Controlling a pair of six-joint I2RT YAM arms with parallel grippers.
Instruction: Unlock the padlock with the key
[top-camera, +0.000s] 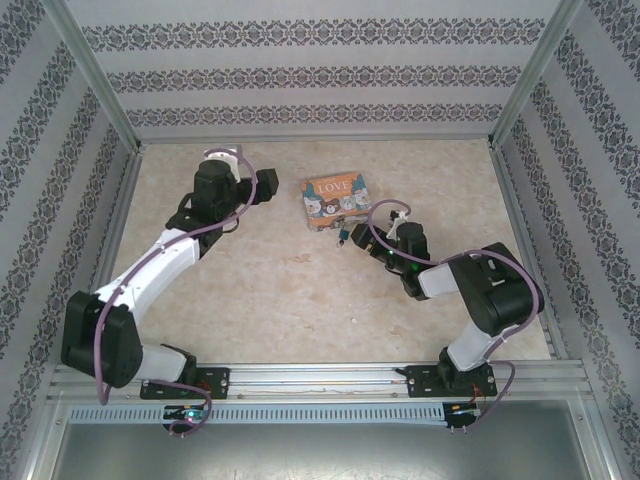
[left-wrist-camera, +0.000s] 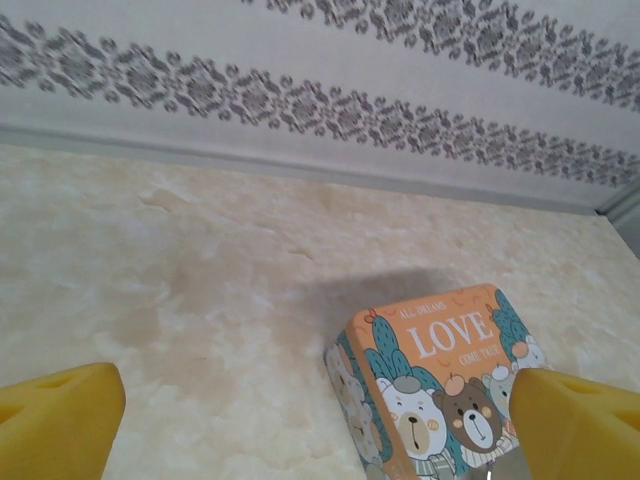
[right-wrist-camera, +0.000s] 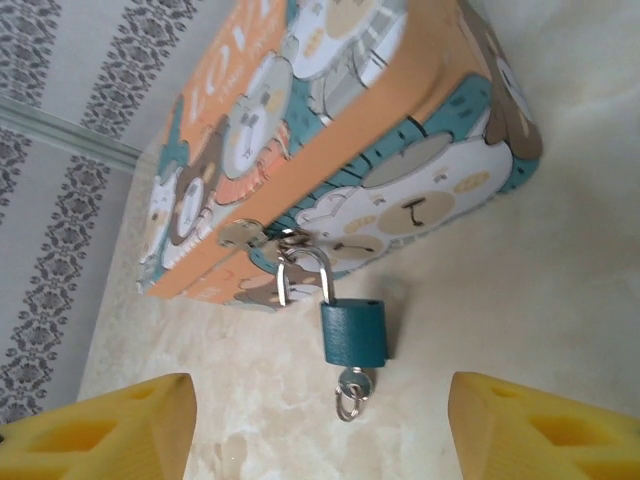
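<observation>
Yellow pads of the right jaws sit closest to the lens, one at each lower corner, spread wide and pinching nothing. Left jaws likewise: their yellow pads are far apart and empty. Pale marbled surface lies under everything. The tin lies flat, ahead of the right jaws and beyond the gap between them; for the left jaws it sits ahead and off toward the right-side pad, which covers one corner. The padlock, teal body, hangs off the tin's front hasp, roughly centred in the right jaws' gap and a bit ahead of the pads, touching neither. Its shackle is threaded through the hasp; one leg looks to be out of the body, so it may be sprung, can't confirm. The key sticks out of the lock's underside toward the jaws, with a small ring on it. Risks, my read: closing on such a small key could miss and bump it out of the keyhole or shove the lock sideways. Nothing pins the tin, so any push could slide it. A lock that's hooked in the hasp could swing away from a pinch. Text on the lid: "LOVE" large, "ALL DREAMS" above, "COME TRUE" below. No brand is readable on the lock.
</observation>
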